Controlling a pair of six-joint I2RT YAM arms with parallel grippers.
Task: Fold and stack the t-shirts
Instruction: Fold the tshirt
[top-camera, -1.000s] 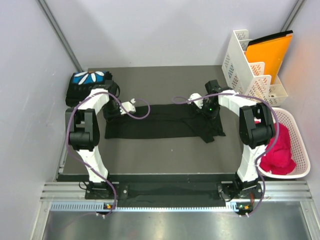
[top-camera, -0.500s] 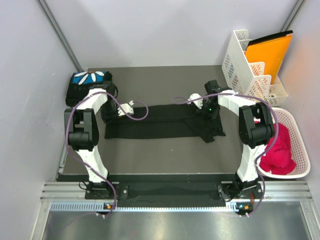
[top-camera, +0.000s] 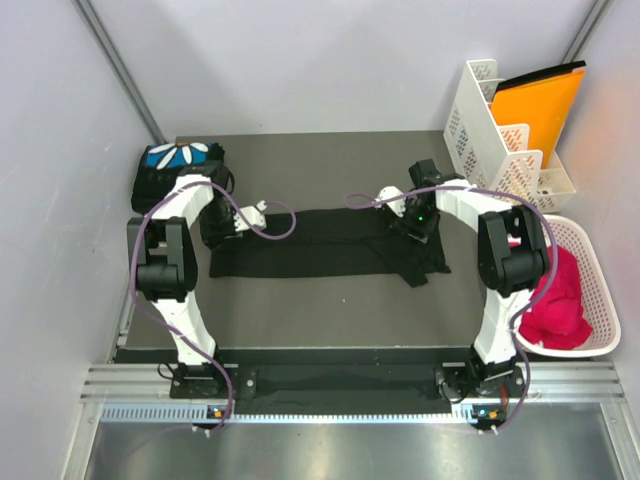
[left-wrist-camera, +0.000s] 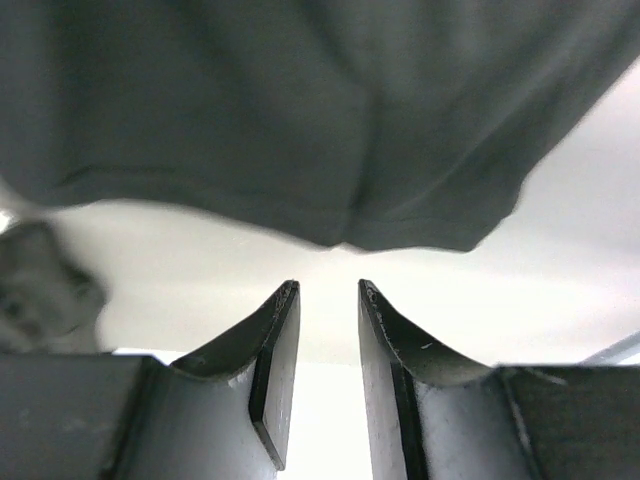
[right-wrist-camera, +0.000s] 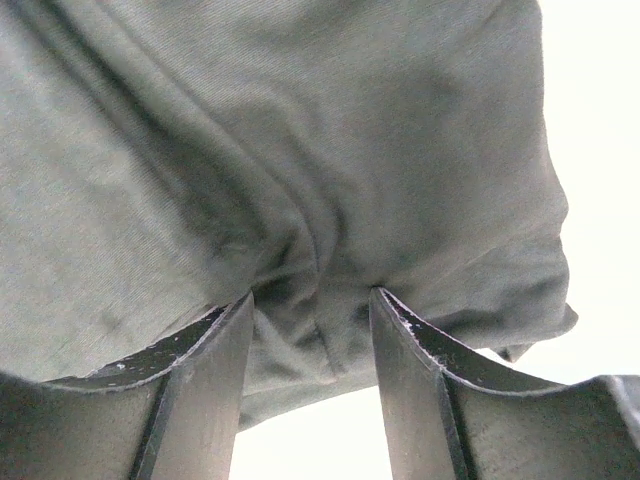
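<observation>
- Cloth of a black t-shirt (top-camera: 320, 243) was seen laid out as a long, narrow folded strip across the middle of the top view, flat on the dark table (top-camera: 330, 320).
- The strip's right end was seen bunched and uneven, with a flap pointing toward the lower right of the frame.
- A second t-shirt (top-camera: 178, 160), black with a blue print and white petals, was found folded into a small block in the upper left corner of the table, well apart from the strip.
- The left gripper (left-wrist-camera: 328, 288) was placed at the strip's left end, in the left half of the top view.
- In the left wrist view its fingers (left-wrist-camera: 280, 345) were parted by a narrow gap with nothing held between them; the shirt's edge was seen just beyond the tips, in the upper part of the frame.
- The right gripper (right-wrist-camera: 312, 295) was set over the strip's right end, in the right half of the top view.
- In the right wrist view its fingers (right-wrist-camera: 200, 380) were spread wider, and a creased fold of the cloth was seen across the gap at the tips without being pinched.
- A white basket (top-camera: 598, 262) with pink cloth (top-camera: 555, 305) in it was seen at the right edge of the top view.
- A white rack (top-camera: 490, 135) holding an orange folder (top-camera: 545, 105) was seen at the upper right.
</observation>
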